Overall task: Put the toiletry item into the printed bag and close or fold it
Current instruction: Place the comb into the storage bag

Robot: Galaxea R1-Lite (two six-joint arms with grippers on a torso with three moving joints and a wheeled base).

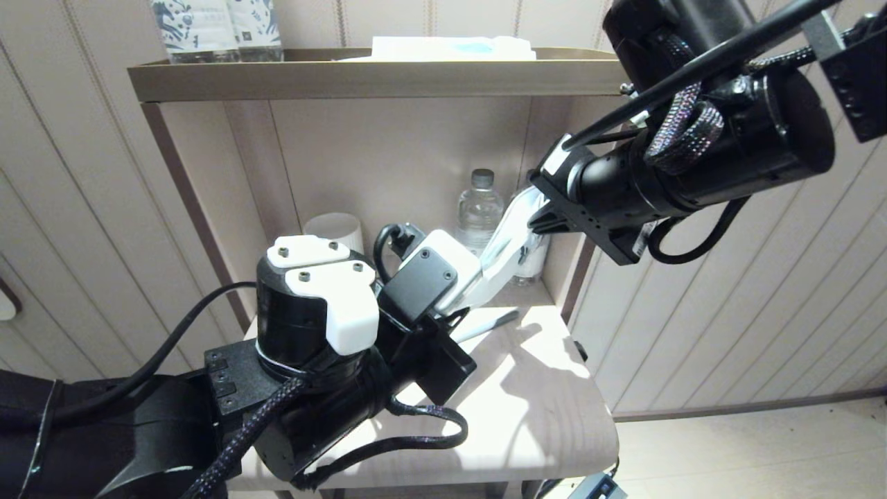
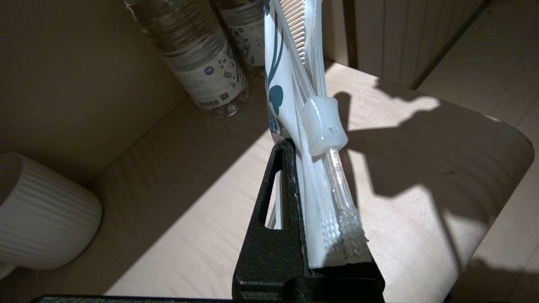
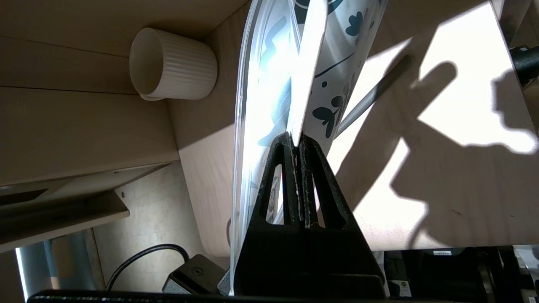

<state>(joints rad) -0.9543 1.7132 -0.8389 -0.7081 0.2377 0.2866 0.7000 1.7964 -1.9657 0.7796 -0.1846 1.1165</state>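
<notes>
Standing against a panelled wall: a tall shelf unit [image 1: 360,80] with a pale wooden lower shelf [image 1: 547,402] in patchy sunlight. Reaching in from the lower left, the left arm, its left gripper [image 2: 301,176] clenched on the plain end of the printed bag [image 2: 286,84]. Coming down from the upper right, the right arm, its right gripper [image 3: 298,147] pinching tight a fold of the bag's leaf-printed end, fingers [image 3: 313,189] pressed together. Hanging stretched between the two grippers above the shelf: the long white bag, slanting up toward the right.

Sitting inside the bag, seen through the clear plastic in the left wrist view: the comb [image 2: 326,130], its teeth showing beyond the bag's white zip slider. Standing at the back of the shelf: two water bottles [image 1: 479,211] and a ribbed white cup [image 1: 336,229]. Lying on the shelf under the bag: a thin grey stick [image 1: 488,324]. Resting on the top tray: a white-and-blue package [image 1: 454,47].
</notes>
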